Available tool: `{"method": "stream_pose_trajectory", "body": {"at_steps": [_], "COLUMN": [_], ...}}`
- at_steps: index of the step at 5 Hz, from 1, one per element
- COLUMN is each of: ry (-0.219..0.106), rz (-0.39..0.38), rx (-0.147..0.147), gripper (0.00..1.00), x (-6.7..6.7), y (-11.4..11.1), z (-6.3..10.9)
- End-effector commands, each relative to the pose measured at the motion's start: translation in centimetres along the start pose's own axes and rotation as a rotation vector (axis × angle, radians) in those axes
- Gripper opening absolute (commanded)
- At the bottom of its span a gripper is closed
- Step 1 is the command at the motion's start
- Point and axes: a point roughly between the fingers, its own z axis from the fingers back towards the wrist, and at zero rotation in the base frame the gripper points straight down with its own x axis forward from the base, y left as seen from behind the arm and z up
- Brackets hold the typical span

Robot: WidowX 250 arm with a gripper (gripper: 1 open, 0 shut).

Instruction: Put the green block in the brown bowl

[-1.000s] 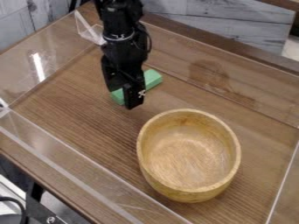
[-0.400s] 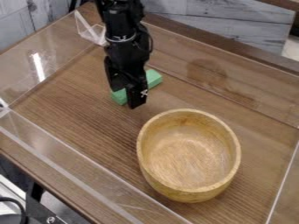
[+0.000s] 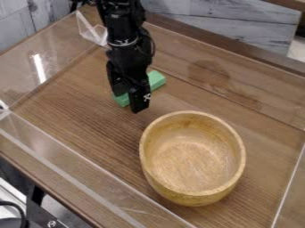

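Observation:
The green block (image 3: 152, 82) lies flat on the wooden table, mostly hidden behind my black gripper (image 3: 128, 96). Only its right end and a bit of its lower left corner show. The gripper points straight down with its fingers low at the table, open and standing on either side of the block. The brown bowl (image 3: 192, 158), round and light tan with a thick rim, sits empty to the lower right of the gripper, a short gap away.
Clear plastic walls (image 3: 48, 62) fence the tabletop on the left, front and right. A grey wooden backdrop (image 3: 238, 22) runs behind. Cables hang by the arm at the upper left.

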Motion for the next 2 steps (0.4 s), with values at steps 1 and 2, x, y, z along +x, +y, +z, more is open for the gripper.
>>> {"method": "stream_pose_trajectory", "body": {"at_steps": [1,2], "ry": [-0.057,-0.059], "rz": [0.013,0.019], "rx": [0.036,0.030], "gripper": [1.00,1.00], "x": [1.14,1.23], "y": [1.20,1.31], "z": [1.40,1.20]}}
